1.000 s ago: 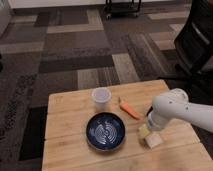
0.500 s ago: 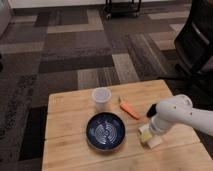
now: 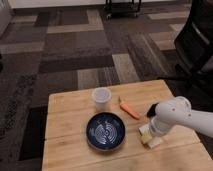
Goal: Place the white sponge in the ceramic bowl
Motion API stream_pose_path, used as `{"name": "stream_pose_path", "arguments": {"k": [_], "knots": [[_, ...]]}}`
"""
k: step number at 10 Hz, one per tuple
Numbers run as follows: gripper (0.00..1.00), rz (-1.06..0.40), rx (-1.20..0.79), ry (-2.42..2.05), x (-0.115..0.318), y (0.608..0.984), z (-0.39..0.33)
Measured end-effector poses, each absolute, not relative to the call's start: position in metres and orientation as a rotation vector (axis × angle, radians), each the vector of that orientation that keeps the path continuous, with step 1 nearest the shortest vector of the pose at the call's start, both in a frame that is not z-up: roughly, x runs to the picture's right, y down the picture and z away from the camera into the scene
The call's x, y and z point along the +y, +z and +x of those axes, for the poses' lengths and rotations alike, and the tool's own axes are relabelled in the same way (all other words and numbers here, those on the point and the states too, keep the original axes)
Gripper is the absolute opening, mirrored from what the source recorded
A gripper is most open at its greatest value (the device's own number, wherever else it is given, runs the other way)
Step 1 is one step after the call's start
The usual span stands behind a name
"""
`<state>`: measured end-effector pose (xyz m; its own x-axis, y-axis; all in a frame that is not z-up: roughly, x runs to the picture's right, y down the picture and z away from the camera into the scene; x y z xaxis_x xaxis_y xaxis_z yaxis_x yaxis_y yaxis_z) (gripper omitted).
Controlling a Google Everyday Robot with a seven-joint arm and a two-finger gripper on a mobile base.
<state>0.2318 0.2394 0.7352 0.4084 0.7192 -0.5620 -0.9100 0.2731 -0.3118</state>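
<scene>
The white sponge point(image 3: 148, 137) sits on the wooden table point(image 3: 75, 107), just to the right of the ceramic bowl point(image 3: 105, 131). It is not in the bowl yet. The gripper point(image 3: 148, 134) is down right at the sponge, under the fat white end of the arm point(image 3: 172, 116). To do this part well, I think the robot should get a soft, even hold on both sides of the sponge and lift it straight up, so it does not slide away. Then it should carry the sponge left, high enough to clear the bowl's edge, and let go over the middle. The arm comes in from the right side and bends down over the table. A carrot point(image 3: 129, 110) and a see-through cup point(image 3: 101, 98) are close by, so it should not bump them.
</scene>
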Motion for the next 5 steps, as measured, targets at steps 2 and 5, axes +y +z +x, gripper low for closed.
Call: {"name": "stream_pose_path", "arguments": {"k": [2, 5], "knots": [[0.01, -0.670, 0.304, 1.103, 0.233, 0.731, 0.214], [0.00, -0.683, 0.291, 1.097, 0.204, 0.711, 0.199]]}}
